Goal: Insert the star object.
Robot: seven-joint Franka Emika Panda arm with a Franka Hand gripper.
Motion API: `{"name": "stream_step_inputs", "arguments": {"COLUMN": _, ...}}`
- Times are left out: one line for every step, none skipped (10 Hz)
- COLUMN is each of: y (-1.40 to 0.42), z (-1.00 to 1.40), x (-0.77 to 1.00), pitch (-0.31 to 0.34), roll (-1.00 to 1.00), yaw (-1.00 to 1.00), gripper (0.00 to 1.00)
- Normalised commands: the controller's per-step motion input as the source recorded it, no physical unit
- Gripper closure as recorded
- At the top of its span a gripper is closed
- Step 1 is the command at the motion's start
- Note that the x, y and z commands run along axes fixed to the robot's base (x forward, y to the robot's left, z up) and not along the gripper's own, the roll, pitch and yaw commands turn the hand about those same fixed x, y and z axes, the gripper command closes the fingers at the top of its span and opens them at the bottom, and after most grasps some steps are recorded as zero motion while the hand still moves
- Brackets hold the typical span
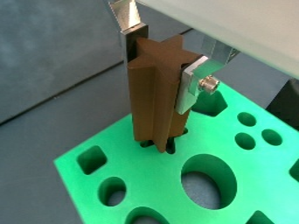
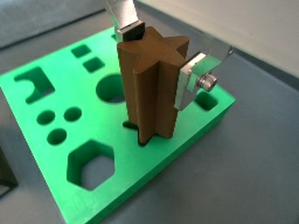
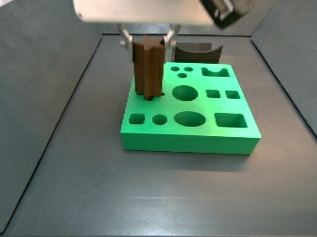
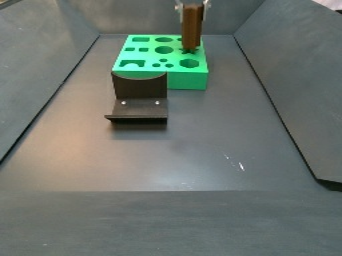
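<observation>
— Wrist views: how far along?
— The tool (image 1: 162, 54) is clenched on the star object (image 1: 158, 92), upright, its foot at a star-shaped hole in the green block (image 2: 70, 166).
— Side views?
— Peg (image 3: 150, 65) at the block's ten o'clock corner (not yet entered, I'd judge); pushing down remains.

Two-finger parallel-jaw gripper (image 1: 162, 54): pointed straight down, flat silver fingers (image 2: 195, 73) closed on the tall dark brown star-profile peg (image 2: 152, 87), held upright.
</observation>
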Motion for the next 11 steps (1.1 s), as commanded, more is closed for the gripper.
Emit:
{"name": "stream_step_inputs", "arguments": {"y": 0.22, "z": -0.47, "x": 0.07, "pitch": 0.000, "roll": 0.04, "yaw": 0.25, "gripper": 1.00}}
{"name": "stream_step_inputs", "arguments": {"y": 0.28, "z": -0.47, "x": 0.06, "pitch": 0.000, "roll": 0.08, "yaw": 0.31, "gripper": 1.00}}
{"name": "stream_step_inputs", "arguments": {"y": 0.31, "z": -0.53, "x": 0.00, "pitch": -0.067, "roll": 0.09, "yaw": 0.41, "gripper": 1.00}}
{"name": "stream_step_inputs", "arguments": {"y": 0.18, "z": -0.51, "x": -0.21, "pitch": -0.180, "roll": 0.10, "yaw": 0.44, "gripper": 1.00}}
{"name": "stream_step_inputs", "arguments": {"y": 0.07, "z": -0.54, "x": 0.00, "pitch": -0.109, "roll": 0.14, "yaw": 0.57, "gripper": 1.00}}
{"name": "stream_step_inputs", "arguments": {"y": 0.00, "z": -0.62, "x": 0.18, "pitch": -0.043, "roll": 0.16, "yaw": 0.60, "gripper": 1.00}}
{"name": "stream_step_inputs", "arguments": {"y": -0.10, "z": -0.63, "x": 0.27, "pitch": 0.000, "roll": 0.13, "yaw": 0.59, "gripper": 1.00}}
{"name": "stream_step_inputs", "arguments": {"y": -0.11, "z": -0.67, "x": 0.18, "pitch": -0.026, "roll": 0.12, "yaw": 0.57, "gripper": 1.00}}
{"name": "stream_step_inputs", "arguments": {"y": -0.08, "z": -0.72, "x": 0.00, "pitch": -0.066, "roll": 0.06, "yaw": 0.34, "gripper": 1.00}}
{"name": "stream_step_inputs", "arguments": {"y": -0.06, "z": -0.95, "x": -0.13, "pitch": -0.139, "roll": 0.10, "yaw": 0.17, "gripper": 1.00}}
{"name": "stream_step_inputs", "arguments": {"y": -0.07, "z": -0.99, "x": -0.26, "pitch": -0.140, "roll": 0.08, "yaw": 0.17, "gripper": 1.00}}
